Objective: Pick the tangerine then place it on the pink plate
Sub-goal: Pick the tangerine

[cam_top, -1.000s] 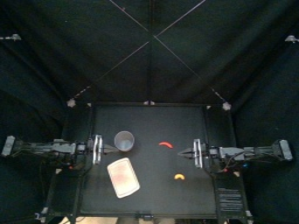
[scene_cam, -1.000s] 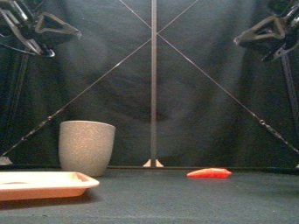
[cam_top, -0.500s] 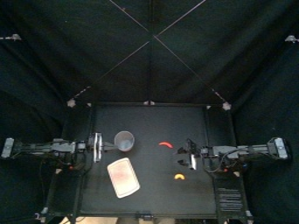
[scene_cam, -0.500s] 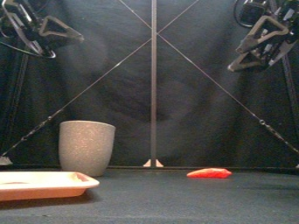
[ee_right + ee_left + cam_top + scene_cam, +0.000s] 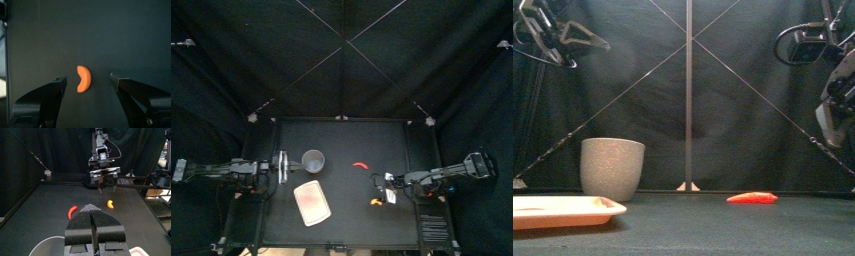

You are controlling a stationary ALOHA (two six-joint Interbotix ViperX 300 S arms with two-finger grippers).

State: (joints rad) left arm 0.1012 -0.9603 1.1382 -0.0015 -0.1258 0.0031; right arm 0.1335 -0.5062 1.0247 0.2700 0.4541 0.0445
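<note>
Right gripper (image 5: 106, 184) hangs jaws apart, directly over the tangerine (image 5: 82, 79). The fruit lies on the table right of centre in the top view's lower half, its long axis crosswise to the jaws' closing line. Pink plate (image 5: 311, 201) sits straight left of it. Left gripper (image 5: 92, 210), jaws closed, rests farther off.
</note>
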